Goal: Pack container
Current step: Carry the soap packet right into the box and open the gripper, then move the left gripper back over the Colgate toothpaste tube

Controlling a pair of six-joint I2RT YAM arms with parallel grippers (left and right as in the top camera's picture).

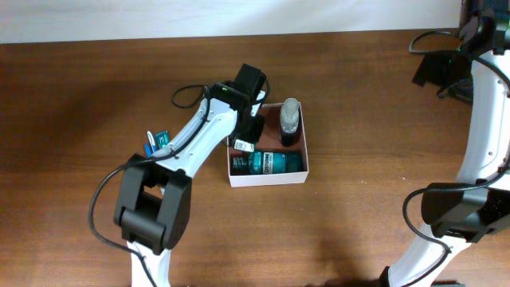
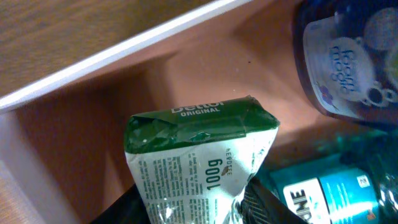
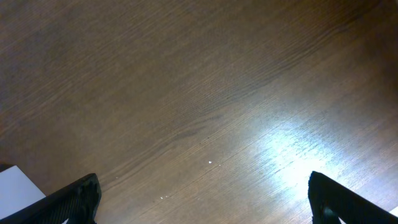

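Observation:
The container (image 1: 268, 178), a shallow white-walled box with a reddish-pink inside, sits mid-table. Inside it a dark bottle (image 1: 290, 122) with a grey cap stands at the far right, and a teal bottle (image 1: 272, 163) lies along the near wall. My left gripper (image 1: 249, 130) reaches into the box's left part, shut on a green-and-white packet (image 2: 200, 148). In the left wrist view the packet hangs over the pink floor, close to the white wall (image 2: 124, 47); the gripper (image 2: 194, 208) pinches its lower end. My right gripper (image 3: 202, 200) is open over bare table at the far right.
Small blue-and-white items (image 1: 156, 142) lie on the table left of the left arm. A white corner (image 3: 17, 186) shows at the lower left of the right wrist view. The right arm (image 1: 478, 135) stands along the right edge, well away from the box.

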